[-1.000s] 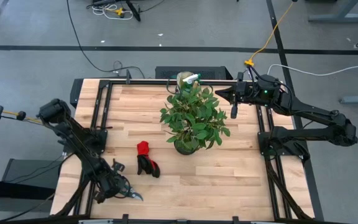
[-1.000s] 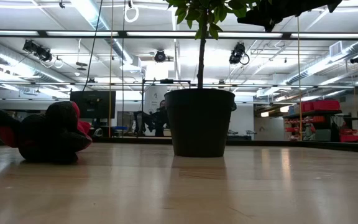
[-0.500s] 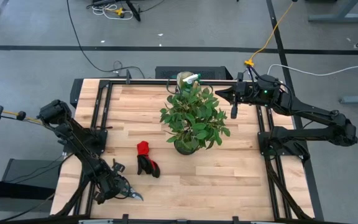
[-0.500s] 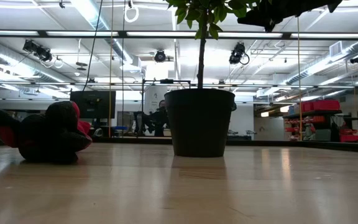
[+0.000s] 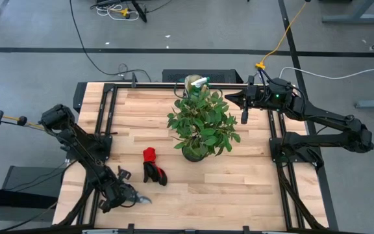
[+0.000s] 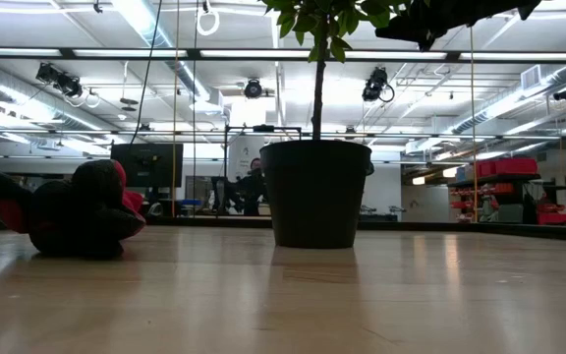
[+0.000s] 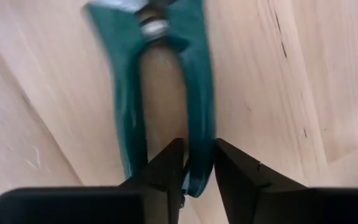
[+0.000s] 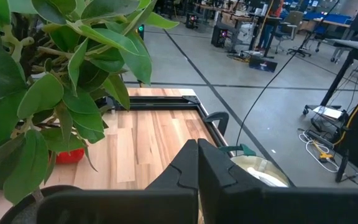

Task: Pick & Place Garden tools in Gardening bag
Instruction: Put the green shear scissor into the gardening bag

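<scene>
The pruning shears (image 5: 143, 200), with teal handles (image 7: 129, 112), lie flat on the table near its front left corner. My left gripper (image 5: 131, 197) stands over their handle end, closing on one handle. The red-and-black gloves (image 5: 153, 168) lie in a heap left of the potted plant (image 5: 203, 122). The tan gardening bag (image 5: 192, 82) stands at the far edge behind the plant, with a green spray bottle's top (image 5: 201, 81) showing in it. My right gripper (image 5: 228, 99) hangs shut in the air at the far right, clear of everything. My left gripper (image 7: 197, 167) has one handle of the shears near its free end (image 7: 199, 134) between its two fingers. The fingers come steeply from above and reach along the handle. The other handle (image 7: 124, 124) lies outside the fingers. The shears rest flat on the table.
The leafy plant in its dark pot (image 6: 317, 192) stands mid-table between the shears and the bag (image 8: 260, 171), its foliage spreading wide. The gloves (image 6: 77, 211) lie between the pot and my left arm. Black frame rails (image 5: 106, 123) run along the table's sides.
The blade end of the shears has swung a little toward the table's far edge, while the handle end has stayed at my left gripper. Both arms have kept their places.
</scene>
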{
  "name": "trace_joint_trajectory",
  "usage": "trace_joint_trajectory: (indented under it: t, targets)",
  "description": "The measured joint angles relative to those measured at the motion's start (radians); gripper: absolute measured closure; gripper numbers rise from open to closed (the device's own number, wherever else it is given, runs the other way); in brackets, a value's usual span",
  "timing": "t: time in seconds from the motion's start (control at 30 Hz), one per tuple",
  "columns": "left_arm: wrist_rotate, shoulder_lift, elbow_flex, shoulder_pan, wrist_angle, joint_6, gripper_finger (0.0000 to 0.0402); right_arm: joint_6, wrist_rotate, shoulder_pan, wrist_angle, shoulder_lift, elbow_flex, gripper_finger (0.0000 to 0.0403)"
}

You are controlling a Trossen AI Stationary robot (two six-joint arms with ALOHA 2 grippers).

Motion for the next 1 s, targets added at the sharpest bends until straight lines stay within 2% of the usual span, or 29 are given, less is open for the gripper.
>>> trace_joint_trajectory:
  t: [0.2, 0.53, 0.7, 1.0]
  targets:
    - [0.002, 0.000, 0.000, 0.000, 0.000, 0.000, 0.0338, -0.001, 0.000, 0.000, 0.000, 0.000, 0.000, 0.0403]
    - [0.009, 0.000, 0.024, 0.009, -0.006, -0.074, 0.0346, -0.021, 0.000, 0.000, -0.002, 0.000, 0.000, 0.0403]
    - [0.022, 0.000, 0.105, 0.009, -0.068, -0.071, 0.0346, -0.056, 0.000, 0.000, 0.000, 0.000, 0.000, 0.0403]
    - [-0.003, -0.002, 0.333, 0.009, -0.260, -0.068, 0.0347, -0.063, 0.000, 0.000, 0.002, 0.000, 0.000, 0.0403]
